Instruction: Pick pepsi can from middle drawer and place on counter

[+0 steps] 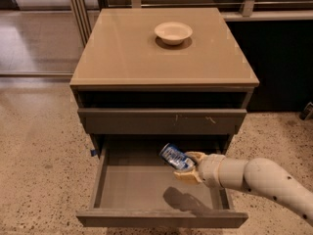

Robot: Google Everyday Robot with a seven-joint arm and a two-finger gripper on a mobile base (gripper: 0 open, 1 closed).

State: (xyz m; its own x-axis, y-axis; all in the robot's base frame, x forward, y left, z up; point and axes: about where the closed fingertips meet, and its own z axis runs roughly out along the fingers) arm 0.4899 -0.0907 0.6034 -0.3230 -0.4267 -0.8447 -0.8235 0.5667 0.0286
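The pepsi can (pixel 173 156) is tilted, blue with silver ends, held over the right side of the open middle drawer (pixel 132 182). My gripper (pixel 190 166) reaches in from the right and is shut on the can, one tan finger above it and one below. The can hangs a little above the drawer floor and casts a shadow there. The tan counter (pixel 142 58) tops the cabinet above.
A pale bowl (pixel 173 32) sits at the back middle of the counter. A closed drawer front with small scratches (pixel 161 120) is just above the open drawer. Speckled floor (pixel 39 160) surrounds the cabinet. A dark panel stands to the right.
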